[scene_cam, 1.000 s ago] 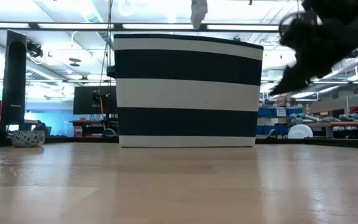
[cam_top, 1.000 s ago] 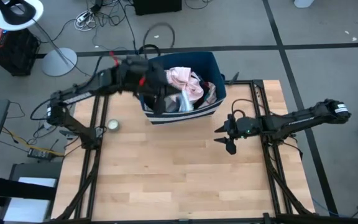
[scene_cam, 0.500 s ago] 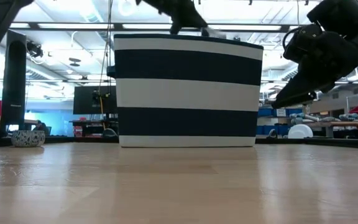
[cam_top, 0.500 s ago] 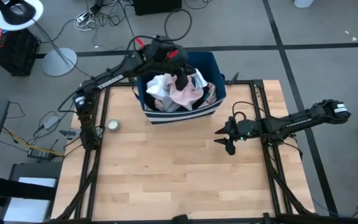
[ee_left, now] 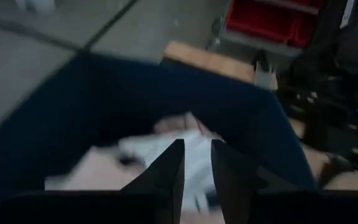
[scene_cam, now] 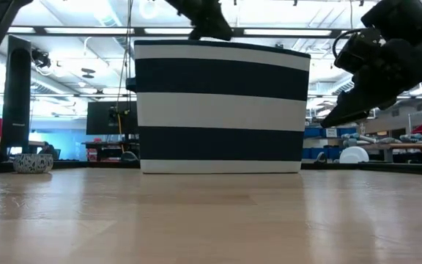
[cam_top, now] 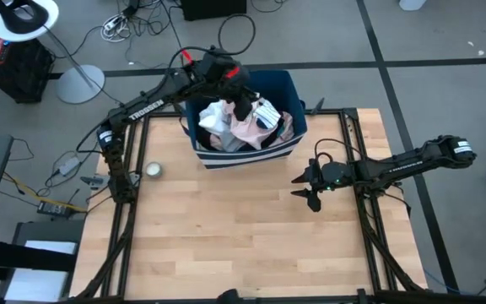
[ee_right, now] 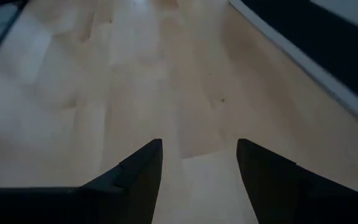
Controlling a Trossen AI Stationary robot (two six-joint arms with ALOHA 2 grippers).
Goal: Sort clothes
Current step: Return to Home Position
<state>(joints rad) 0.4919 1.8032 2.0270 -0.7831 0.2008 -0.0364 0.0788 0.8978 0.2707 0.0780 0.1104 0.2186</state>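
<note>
A navy bin with white stripes (cam_top: 245, 154) (scene_cam: 218, 110) stands at the table's far middle. It holds the clothes (cam_top: 241, 128): white, pink and striped pieces lying heaped. My left gripper (cam_top: 245, 107) (ee_left: 196, 158) hovers over the bin's middle, slanting down. Its fingers stand a little apart with nothing between them, and white cloth (ee_left: 166, 152) lies below. My right gripper (cam_top: 305, 191) (ee_right: 199, 155) waits open over bare wood, to the right of the bin's near corner.
A small round bowl (cam_top: 153, 170) (scene_cam: 33, 163) sits on the table left of the bin. Bare wooden tabletop (cam_top: 243, 236) spreads across the near half. Dark frame rails (cam_top: 125, 219) run along both sides of the table.
My left gripper has swung from the bin's left rim toward the table's right, to above the bin's middle, and sunk a little. The light cloth that hung from it a second ago no longer shows there, and white cloth lies uncovered.
</note>
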